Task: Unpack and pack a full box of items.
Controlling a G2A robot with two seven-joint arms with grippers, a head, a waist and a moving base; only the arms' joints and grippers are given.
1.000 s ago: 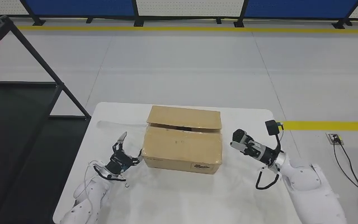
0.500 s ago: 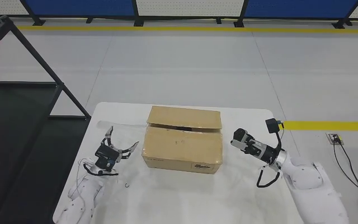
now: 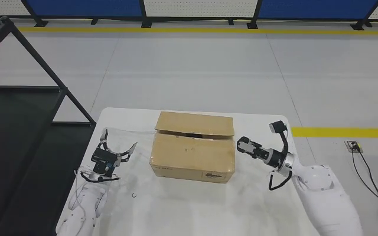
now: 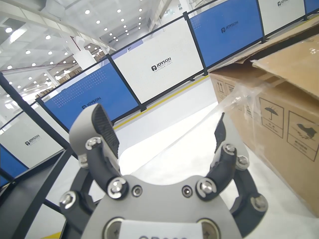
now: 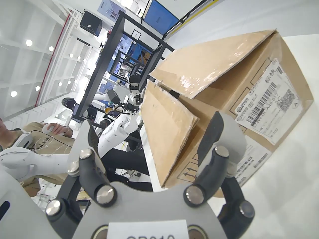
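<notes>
A brown cardboard box stands in the middle of the white table, its top flaps lying down but slightly ajar. My left gripper is open to the box's left, a short gap away; in the left wrist view the left gripper holds nothing, beside the box. A strip of clear tape hangs off the box's left end, close to one fingertip. My right gripper is open at the box's right end; the right wrist view has the right gripper facing the labelled end of the box.
A small ring-like bit lies on the table in front of the left arm. A black metal frame stands off the table's left side. Bare tabletop runs in front of the box.
My left gripper has drawn back from the box's left side, going left and farther back. The right gripper has come closer to the box's right end. The box has not shifted.
</notes>
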